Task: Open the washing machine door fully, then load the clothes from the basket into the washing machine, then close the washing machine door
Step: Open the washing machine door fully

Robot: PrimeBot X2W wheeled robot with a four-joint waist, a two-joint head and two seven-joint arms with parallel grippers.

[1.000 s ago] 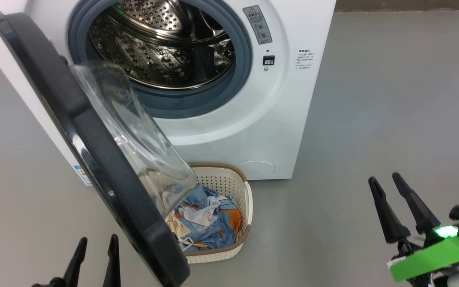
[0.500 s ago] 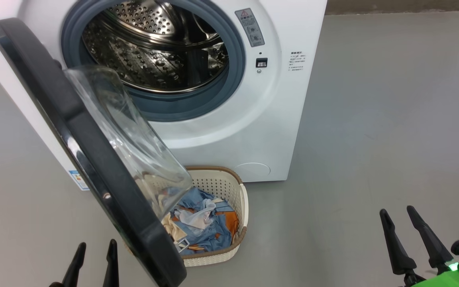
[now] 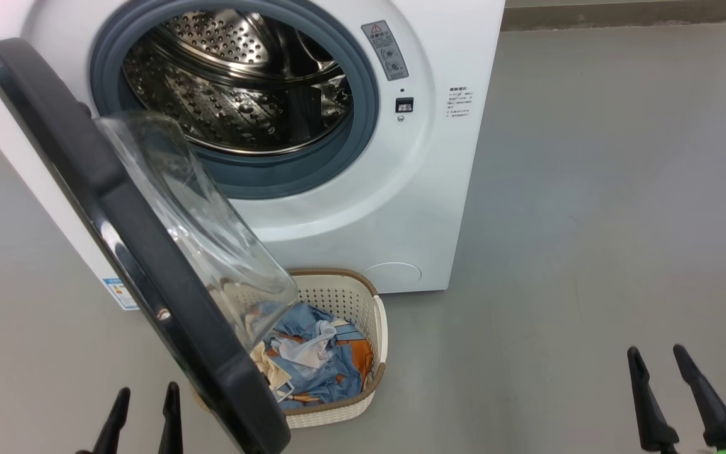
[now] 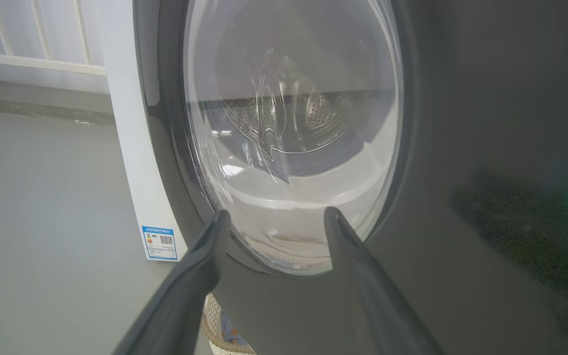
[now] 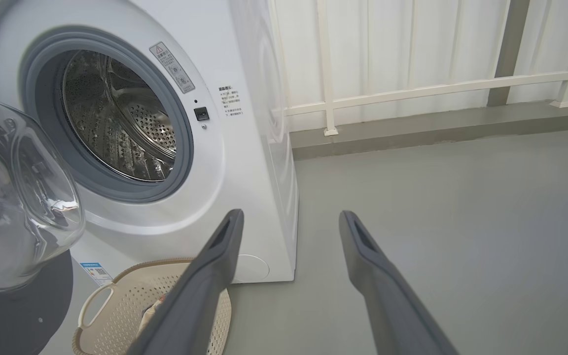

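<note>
The white washing machine (image 3: 350,227) stands with its steel drum (image 3: 237,94) exposed. The washing machine door (image 3: 117,208) hangs swung out to the left, its black rim and glass bowl (image 3: 193,221) covering the left part of the basket (image 3: 347,296). The clothes (image 3: 319,359), blue, orange and white, lie in the basket on the floor. My left gripper (image 3: 149,389) is open, low, just left of the door's bottom edge. In the left wrist view the left gripper (image 4: 276,212) faces the door's outer glass (image 4: 294,123). My right gripper (image 3: 656,349) is open, far right over bare floor.
Grey floor spreads to the right of the machine. A white railing (image 5: 412,88) and a low kerb run behind it. A blue label sticker (image 4: 159,242) sits low on the machine's side. The basket (image 5: 116,305) lies left of the right gripper (image 5: 291,213).
The head camera has shifted, sliding the scene slightly left and down. My right gripper has drawn back toward the lower right corner. The door, basket and left gripper hold their places.
</note>
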